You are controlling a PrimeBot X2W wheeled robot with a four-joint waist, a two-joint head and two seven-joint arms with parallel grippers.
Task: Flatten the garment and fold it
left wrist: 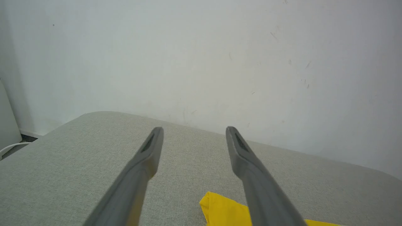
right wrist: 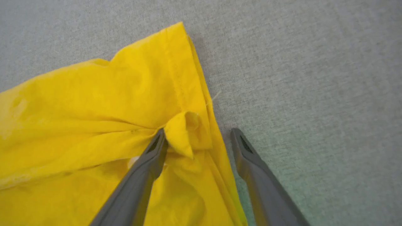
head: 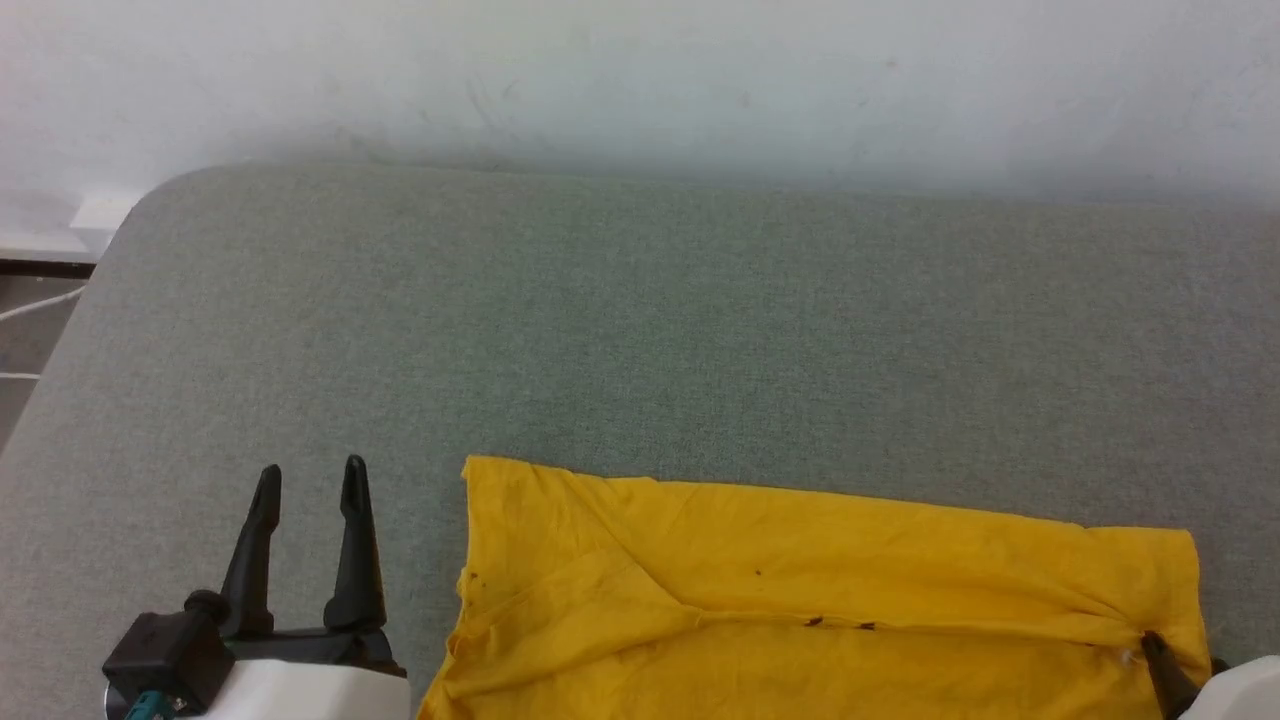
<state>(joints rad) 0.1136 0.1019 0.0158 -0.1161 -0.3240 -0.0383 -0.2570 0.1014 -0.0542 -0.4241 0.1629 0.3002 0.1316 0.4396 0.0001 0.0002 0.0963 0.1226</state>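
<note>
The mustard-yellow garment [head: 800, 590] lies in a folded band along the near edge of the grey padded table [head: 640, 330], plain side up, with a crease running along it. My left gripper [head: 310, 475] stands open to the left of the cloth, above bare table; in the left wrist view its fingers [left wrist: 144, 163] are spread and a garment corner [left wrist: 224, 210] lies under them. At the garment's right end my right gripper [right wrist: 196, 133] is open, straddling a small raised pleat [right wrist: 183, 131] by the hem, its left fingertip touching the cloth. In the head view one right finger [head: 1165, 665] shows.
A pale wall [head: 640, 80] runs right behind the table's far edge. The table's rounded left corner [head: 150, 205] drops to a floor with white cables [head: 35, 305]. Bare grey surface spreads beyond and left of the garment.
</note>
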